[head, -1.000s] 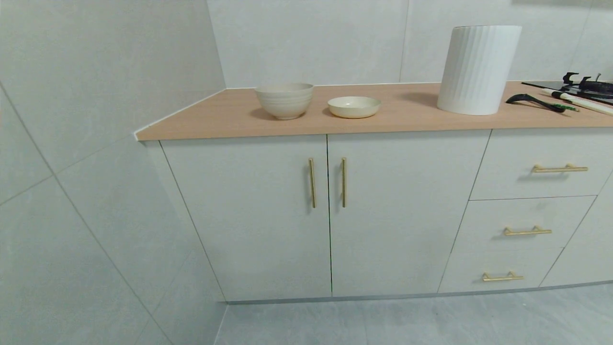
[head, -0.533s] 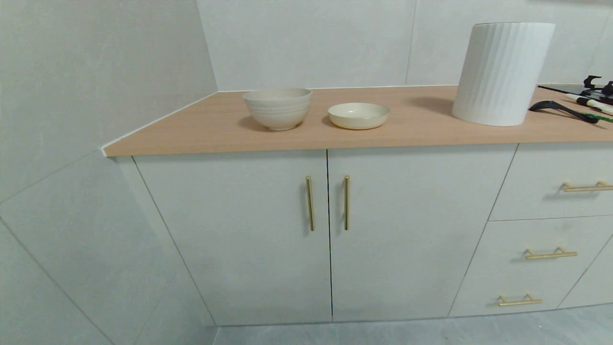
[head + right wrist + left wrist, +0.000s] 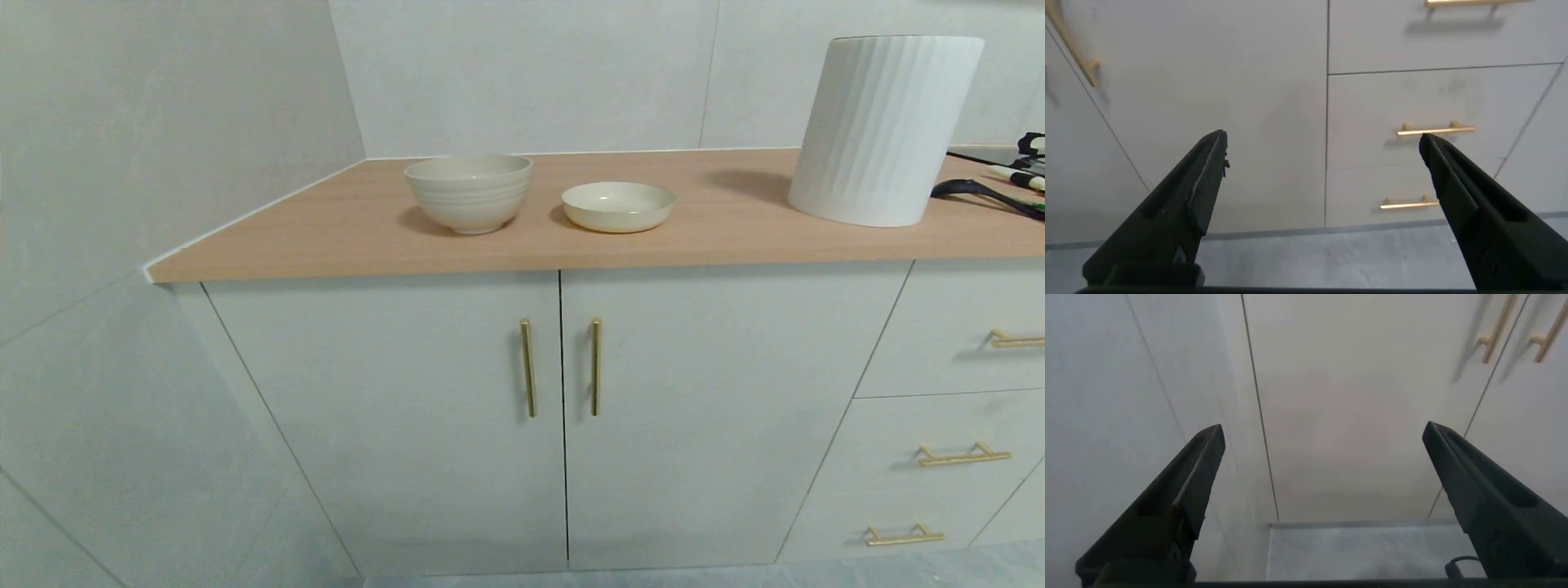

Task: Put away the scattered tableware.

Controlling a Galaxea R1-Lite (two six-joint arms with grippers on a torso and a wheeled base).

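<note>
My left tool (image 3: 1323,431) and right tool (image 3: 1322,137) gape empty | deep beige ribbed bowl (image 3: 468,192) beside shallow cream dish (image 3: 618,206), left end of wooden worktop (image 3: 735,224) | likely light, rigid: pinch rims

**Cut off, blurred, or too small to tell**

Past the left gripper (image 3: 1323,431), the two cabinet door handles (image 3: 1497,331) are blurred and run out of the picture. Ahead of the right gripper (image 3: 1322,137), the top drawer handle (image 3: 1478,2) is clipped to a sliver, and a door handle (image 3: 1076,51) off to one side is only partly in view. Beside the ribbed white container (image 3: 886,131), the black utensil (image 3: 980,193) and the white-handled tool (image 3: 1016,177) are cut short, so their kind cannot be told.
</note>
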